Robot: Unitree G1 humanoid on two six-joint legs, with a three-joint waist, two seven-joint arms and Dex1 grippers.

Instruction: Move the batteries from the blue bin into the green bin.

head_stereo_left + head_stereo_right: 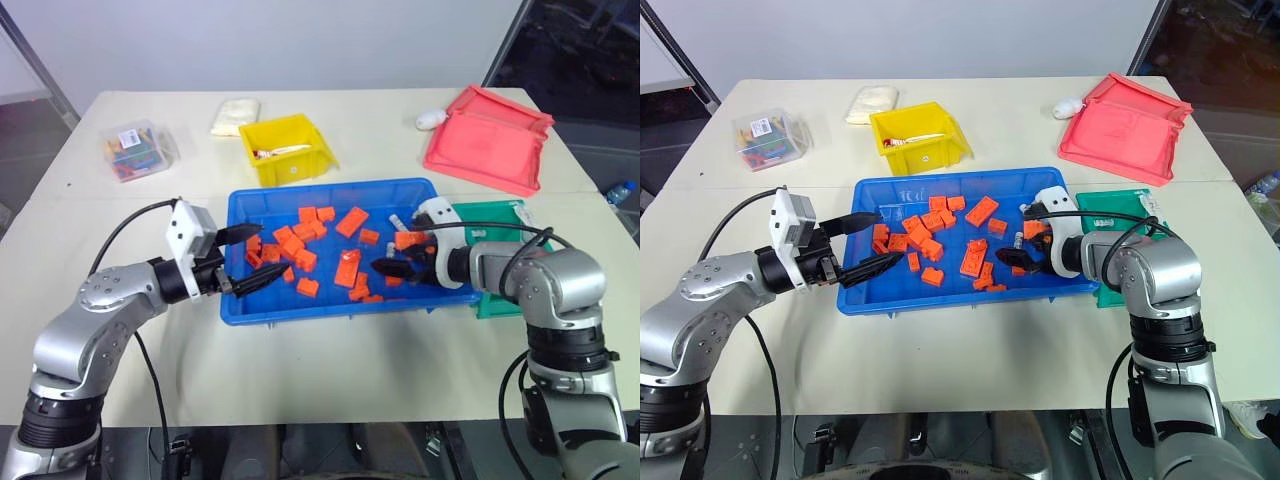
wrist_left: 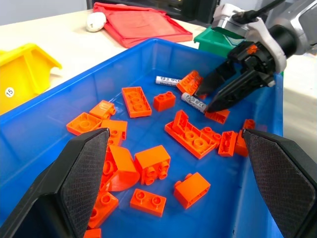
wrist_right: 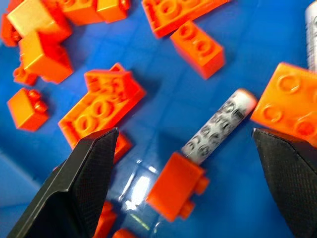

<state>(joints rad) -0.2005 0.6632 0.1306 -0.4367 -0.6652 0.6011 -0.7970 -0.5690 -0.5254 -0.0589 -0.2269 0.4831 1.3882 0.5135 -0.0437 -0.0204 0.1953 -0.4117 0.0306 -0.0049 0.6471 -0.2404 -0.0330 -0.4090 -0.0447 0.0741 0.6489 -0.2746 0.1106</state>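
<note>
Right gripper [image 2: 218, 94] is hanging open over a battery [image 3: 218, 126] lying in the blue bin [image 1: 240, 205] among orange bricks [image 2: 190, 136] (small, smooth, likely rolling); I'd be pinching mid-barrel.

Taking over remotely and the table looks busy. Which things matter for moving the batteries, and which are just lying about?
For the job:
- batteries among the bricks
- blue bin
- green bin, beside the blue bin
- right gripper, open over a battery
- left gripper, open at the blue bin's other end

Lying about:
- orange bricks
- yellow bin
- red tray
- clear box
</note>
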